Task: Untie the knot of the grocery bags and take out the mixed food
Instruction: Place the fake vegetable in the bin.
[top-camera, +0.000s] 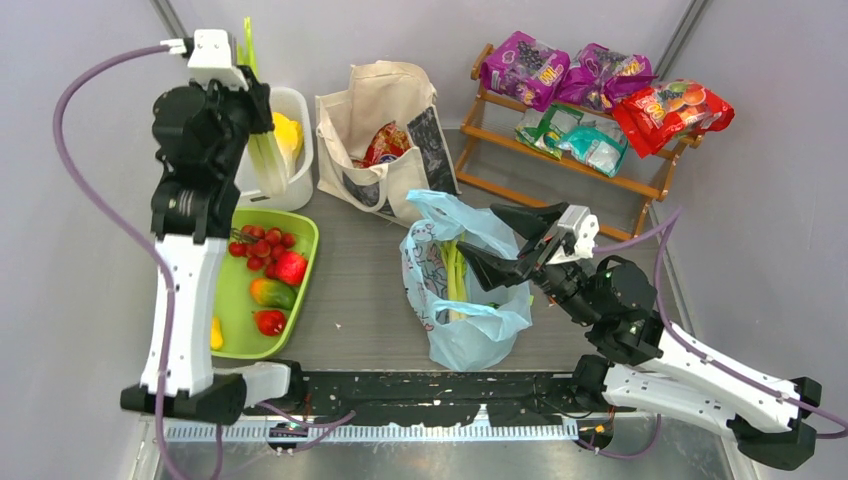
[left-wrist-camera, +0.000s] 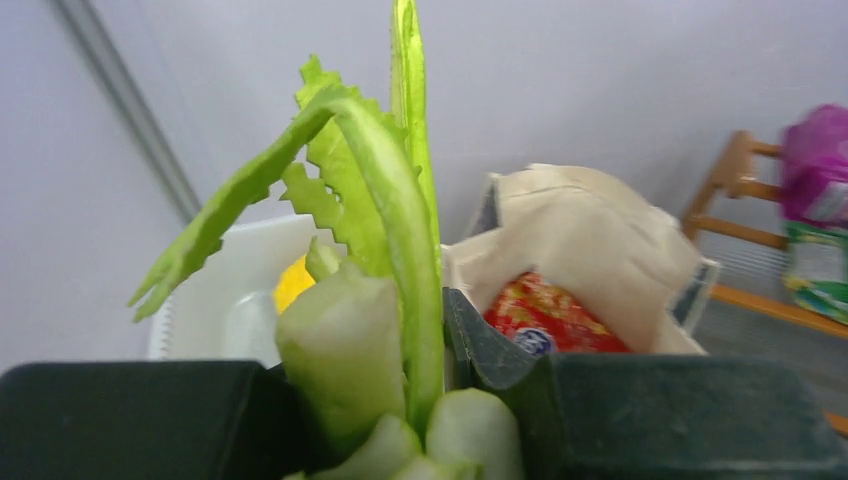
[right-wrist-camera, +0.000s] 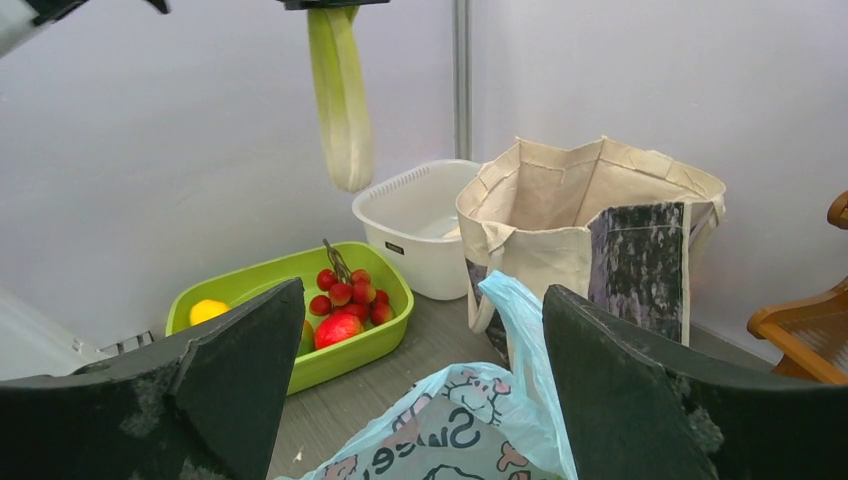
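Note:
My left gripper is shut on a long green-white stalk, held above the white tub; the stalk fills the gap between its jaws. The light-blue plastic bag stands at table centre with its mouth open and more stalks inside. No knot shows; a loose handle rises between my right gripper's fingers. My right gripper hovers open just above the bag, holding nothing. The cream tote behind holds a red packet.
The white tub at back left holds a yellow vegetable. A green tray at the left carries red, green and yellow fruits. A wooden rack at back right bears purple, teal and red packets.

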